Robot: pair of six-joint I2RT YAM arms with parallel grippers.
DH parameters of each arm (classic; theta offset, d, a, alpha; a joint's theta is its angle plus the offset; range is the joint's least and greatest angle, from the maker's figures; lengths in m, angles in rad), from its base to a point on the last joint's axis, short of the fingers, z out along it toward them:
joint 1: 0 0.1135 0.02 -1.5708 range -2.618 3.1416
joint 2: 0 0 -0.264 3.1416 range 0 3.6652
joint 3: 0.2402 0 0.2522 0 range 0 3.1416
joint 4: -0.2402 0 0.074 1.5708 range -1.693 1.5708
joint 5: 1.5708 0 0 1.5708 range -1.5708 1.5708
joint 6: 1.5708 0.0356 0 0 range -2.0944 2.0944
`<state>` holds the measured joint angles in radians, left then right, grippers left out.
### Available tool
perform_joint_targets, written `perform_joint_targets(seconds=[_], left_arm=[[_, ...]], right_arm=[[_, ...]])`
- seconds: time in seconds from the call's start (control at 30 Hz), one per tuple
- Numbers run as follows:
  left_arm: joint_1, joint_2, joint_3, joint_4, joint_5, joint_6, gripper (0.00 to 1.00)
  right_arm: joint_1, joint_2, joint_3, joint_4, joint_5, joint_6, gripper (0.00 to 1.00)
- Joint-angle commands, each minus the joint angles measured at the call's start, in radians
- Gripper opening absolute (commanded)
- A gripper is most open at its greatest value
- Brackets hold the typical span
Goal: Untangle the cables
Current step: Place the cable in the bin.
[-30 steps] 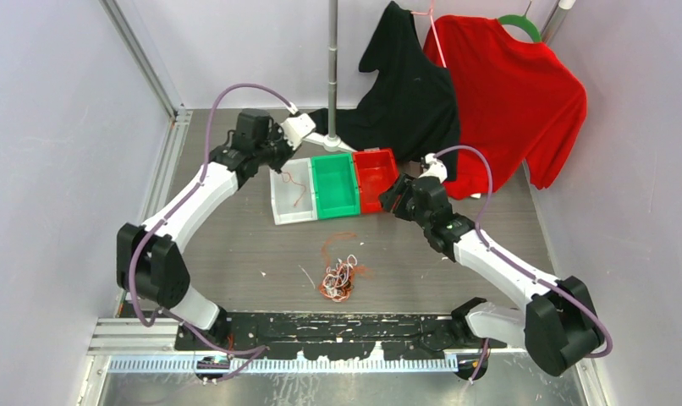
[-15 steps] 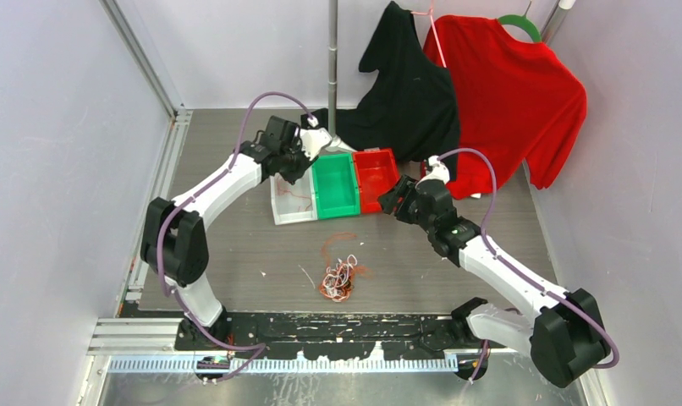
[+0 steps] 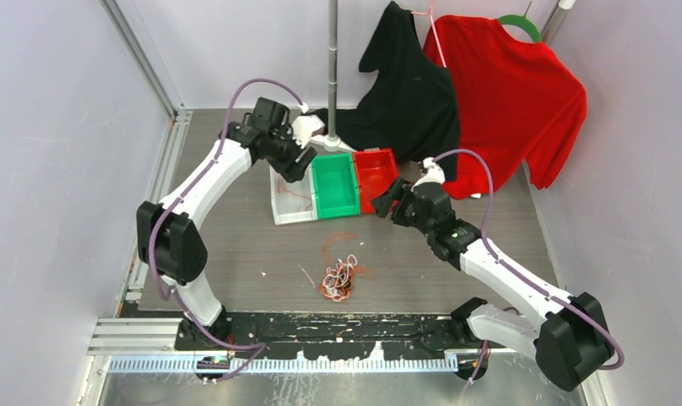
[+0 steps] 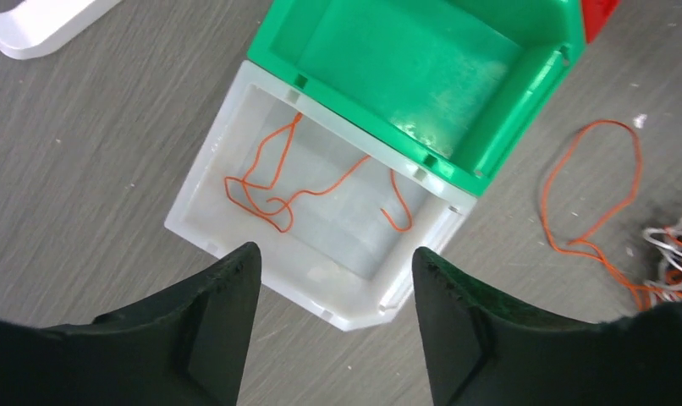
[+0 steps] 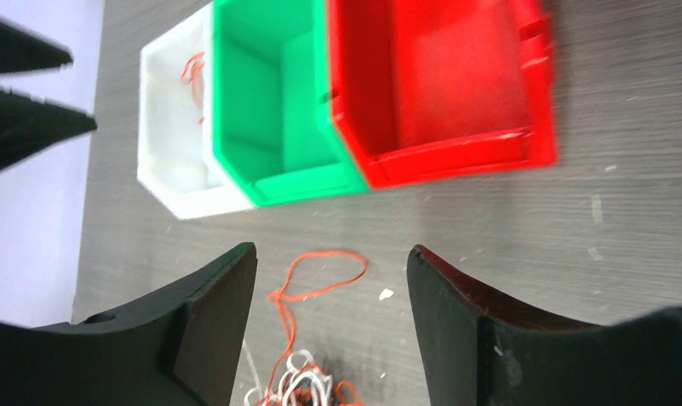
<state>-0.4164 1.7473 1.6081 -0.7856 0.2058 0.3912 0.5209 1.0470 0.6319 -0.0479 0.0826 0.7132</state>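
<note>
The left jaws are held open and empty above the white bin (image 4: 198, 188), where one orange cable (image 4: 270, 190) is laid. The right jaws are also parted and empty. The tangled cables (image 3: 339, 279) are seen on the worktop (image 3: 236, 245).

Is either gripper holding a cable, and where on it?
Nothing is held: left gripper and right gripper both open, empty; orange cable lies loose in white bin.

Pale lilac walls (image 3: 50, 127) enclosing grey wood-grain tabletop (image 3: 236, 245). Metal pole (image 3: 332, 68) standing at back. Black shirt (image 3: 405, 93), red shirt (image 3: 507, 93) hanging beside it, red one on green hanger (image 3: 524, 25).
</note>
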Motion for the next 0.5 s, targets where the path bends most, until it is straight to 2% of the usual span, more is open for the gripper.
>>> perform_joint_targets(seconds=[0.0,0.23,0.33,0.47], left_arm=[[0.018,-0.1,0.037,-0.181,0.164,0.002,0.69],[0.012,-0.255,-0.073,-0.345,0.437,-0.014,0.77],[0.01,-0.318,-0.133,-0.346,0.464,-0.013,0.77],[0.007,-0.386,-0.191,-0.316,0.435,-0.031,0.74]], right_arm=[[0.115,-0.029,0.015,0.016,-0.03,-0.02,0.71],[0.297,0.003,-0.03,0.081,-0.25,-0.061,0.71],[0.317,0.043,-0.042,0.098,-0.316,-0.067,0.7],[0.336,0.095,-0.021,0.063,-0.302,-0.066,0.66]])
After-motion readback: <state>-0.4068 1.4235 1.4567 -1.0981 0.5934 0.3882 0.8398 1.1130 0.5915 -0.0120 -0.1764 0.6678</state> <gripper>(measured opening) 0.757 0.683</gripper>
